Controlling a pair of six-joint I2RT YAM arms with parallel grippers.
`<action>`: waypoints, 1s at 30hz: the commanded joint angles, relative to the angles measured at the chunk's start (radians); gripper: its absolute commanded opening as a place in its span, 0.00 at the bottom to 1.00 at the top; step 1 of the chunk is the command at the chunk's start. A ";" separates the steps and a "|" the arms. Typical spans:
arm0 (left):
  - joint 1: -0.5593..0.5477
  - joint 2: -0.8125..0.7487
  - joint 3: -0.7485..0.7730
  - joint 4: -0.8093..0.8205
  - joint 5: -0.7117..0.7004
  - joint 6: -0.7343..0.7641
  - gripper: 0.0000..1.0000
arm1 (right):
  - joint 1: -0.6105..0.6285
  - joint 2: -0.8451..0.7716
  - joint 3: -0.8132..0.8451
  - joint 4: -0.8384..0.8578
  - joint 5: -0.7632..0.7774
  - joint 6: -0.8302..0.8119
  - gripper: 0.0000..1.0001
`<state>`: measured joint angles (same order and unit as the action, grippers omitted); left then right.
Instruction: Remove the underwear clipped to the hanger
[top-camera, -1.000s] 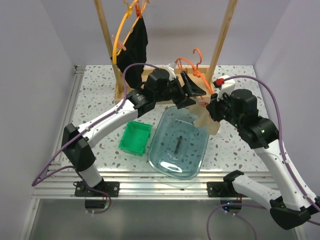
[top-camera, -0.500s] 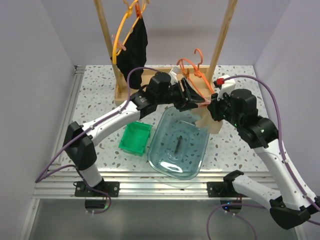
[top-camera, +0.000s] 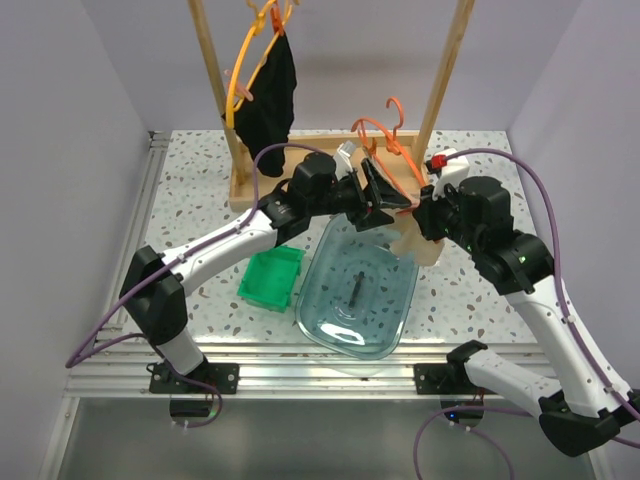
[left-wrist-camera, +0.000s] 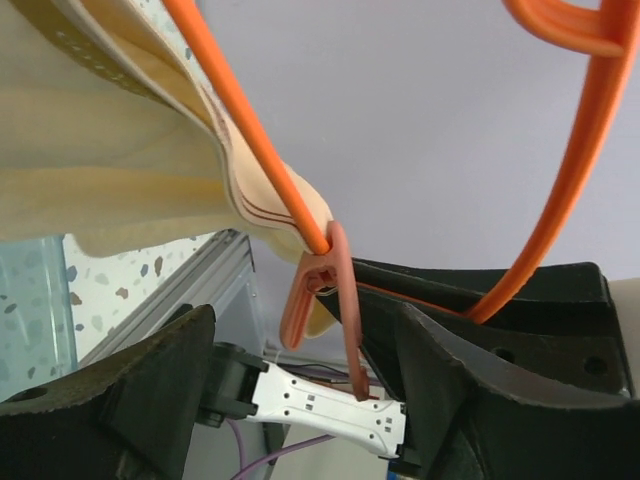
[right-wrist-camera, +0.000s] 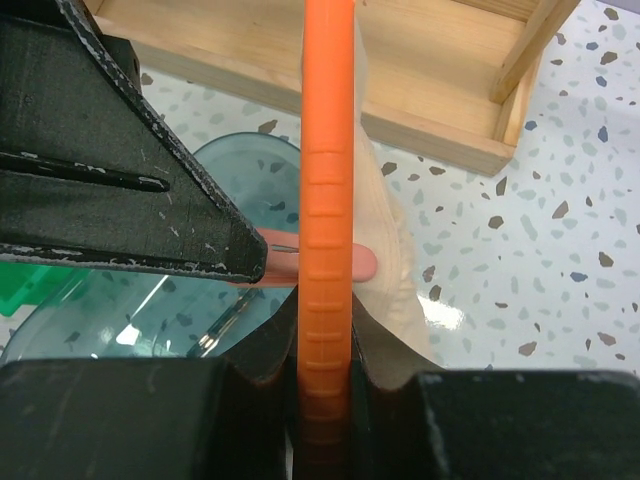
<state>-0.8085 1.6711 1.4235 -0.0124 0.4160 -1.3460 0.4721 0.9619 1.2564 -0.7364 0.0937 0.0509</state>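
The pale beige underwear hangs from an orange hanger, held to its bar by a small brown clip. My right gripper is shut on the hanger's bar above the glass dish. My left gripper is open, its jaws on either side of the clip with gaps both sides. The left wrist view shows the beige cloth pinched under the bar. The black underwear hangs on a yellow hanger high on the rack.
A clear blue-green glass dish lies under the hanger with a dark clip in it. A green bin sits to its left. The wooden rack's base and two posts stand behind.
My left gripper has shifted a little down and toward the hanger's clip, and its jaws now straddle it. The right arm and the hanger have hardly moved.
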 joint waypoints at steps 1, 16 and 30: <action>-0.008 0.004 0.054 0.098 0.040 -0.033 0.76 | -0.001 -0.006 0.017 0.083 -0.003 0.015 0.00; -0.008 0.022 0.054 0.127 0.096 -0.042 0.49 | -0.001 0.006 0.017 0.100 -0.003 0.029 0.00; -0.003 0.019 0.026 0.129 0.093 -0.036 0.33 | -0.001 0.000 0.020 0.091 -0.009 0.021 0.00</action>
<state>-0.8120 1.6951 1.4536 0.0639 0.4877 -1.3849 0.4690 0.9749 1.2564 -0.7132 0.0959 0.0673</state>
